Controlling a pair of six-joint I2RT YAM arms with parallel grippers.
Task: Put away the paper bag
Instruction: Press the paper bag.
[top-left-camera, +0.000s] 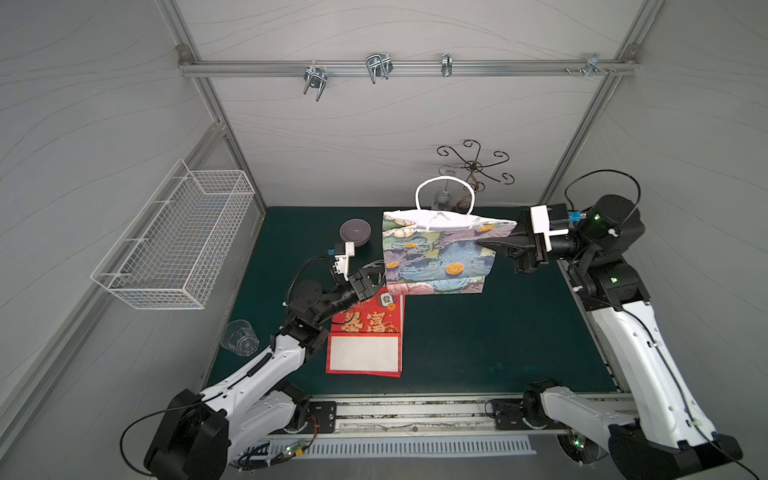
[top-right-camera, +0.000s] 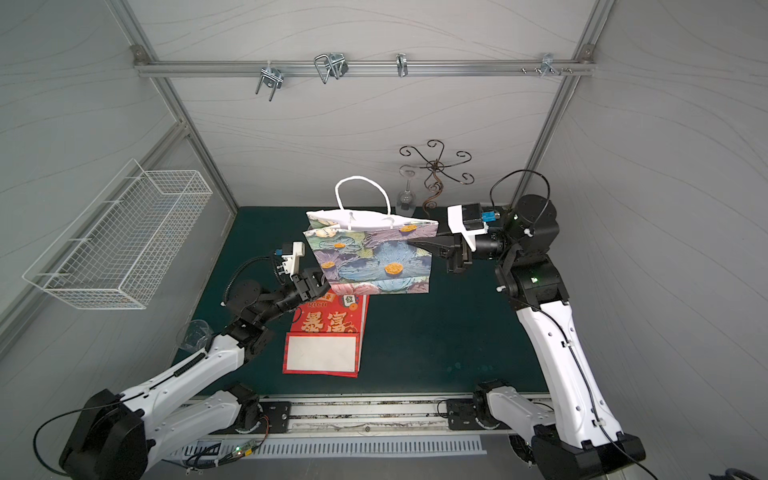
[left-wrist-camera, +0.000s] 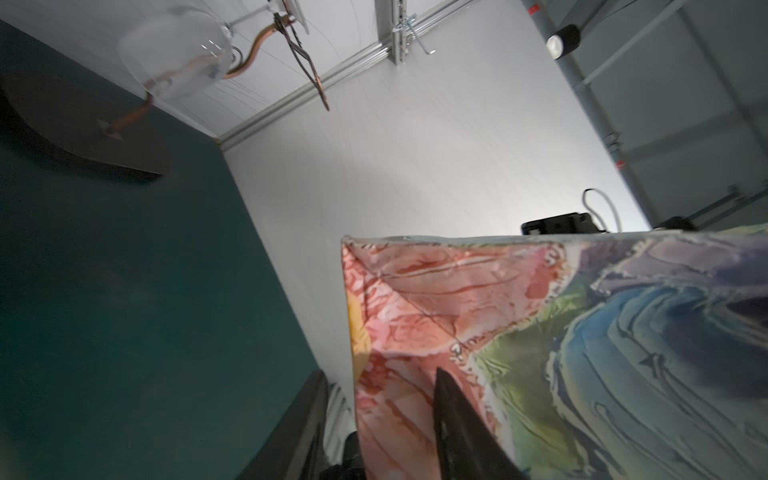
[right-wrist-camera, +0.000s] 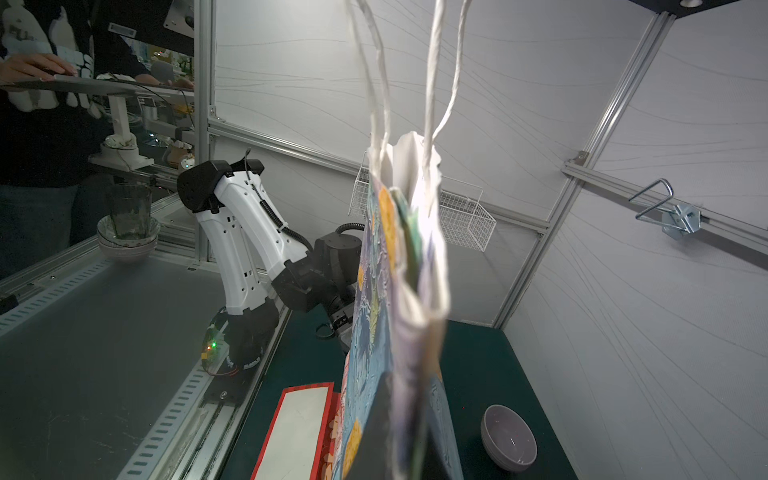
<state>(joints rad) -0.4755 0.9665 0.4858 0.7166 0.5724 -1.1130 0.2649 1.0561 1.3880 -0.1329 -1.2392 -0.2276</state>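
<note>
The paper bag (top-left-camera: 436, 257) (top-right-camera: 374, 257), printed with blue and purple flowers, hangs upright above the green mat, its white cord handles (top-left-camera: 444, 187) standing up. My right gripper (top-left-camera: 484, 243) (top-right-camera: 411, 241) (right-wrist-camera: 405, 432) is shut on the bag's right edge near the top and carries it. My left gripper (top-left-camera: 376, 278) (top-right-camera: 322, 282) (left-wrist-camera: 380, 374) sits at the bag's lower left corner (left-wrist-camera: 415, 316). One finger lies across the printed face, the other stands behind the edge with a gap showing, so the jaws are open around that corner.
A red gift bag (top-left-camera: 365, 332) lies flat under the hanging bag. A purple bowl (top-left-camera: 355, 230), a tumbler (top-left-camera: 241, 336) and a metal stand (top-left-camera: 473, 166) holding a wine glass (top-left-camera: 442, 195) ring the mat. A wire basket (top-left-camera: 174, 237) hangs left; hooks (top-left-camera: 378, 66) line the back rail.
</note>
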